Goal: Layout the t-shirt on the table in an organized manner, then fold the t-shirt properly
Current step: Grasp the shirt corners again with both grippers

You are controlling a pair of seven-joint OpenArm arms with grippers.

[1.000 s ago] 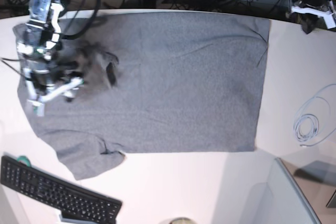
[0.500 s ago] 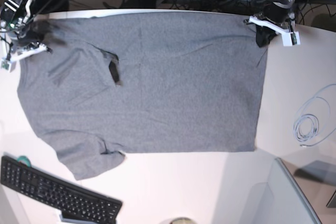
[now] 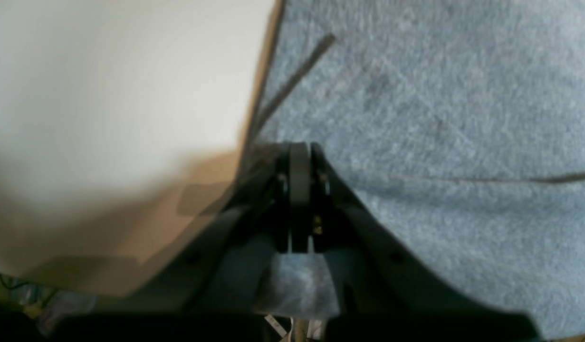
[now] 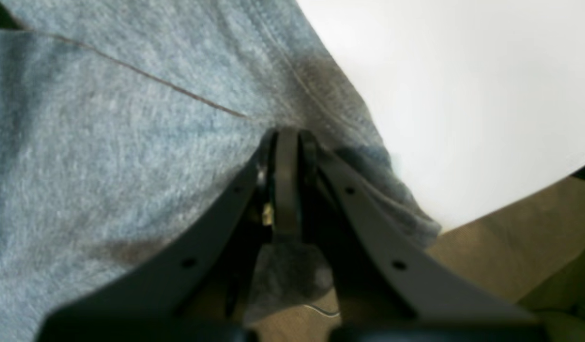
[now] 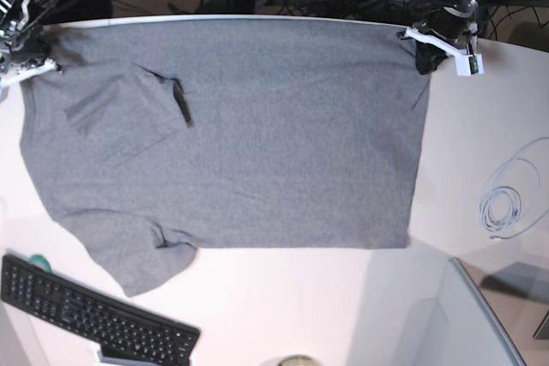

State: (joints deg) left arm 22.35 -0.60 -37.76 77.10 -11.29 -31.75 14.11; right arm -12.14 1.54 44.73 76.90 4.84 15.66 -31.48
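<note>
Both claws pinching the t-shirt (image 5: 232, 135): left claw (image 5: 429, 51) at two o'clock, right claw (image 5: 30, 56) at ten. Long axis stretched between them along the table's (image 5: 326, 306) far edge.

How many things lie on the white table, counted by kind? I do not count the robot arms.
Garment: 1, the t-shirt
Keyboard: 1, the black keyboard
Cable: 1, the coiled pale cable
Container: 1, the clear plastic container
Total: 4 on the table. A small green thing and a round thing at the edges are too hidden to name.
</note>
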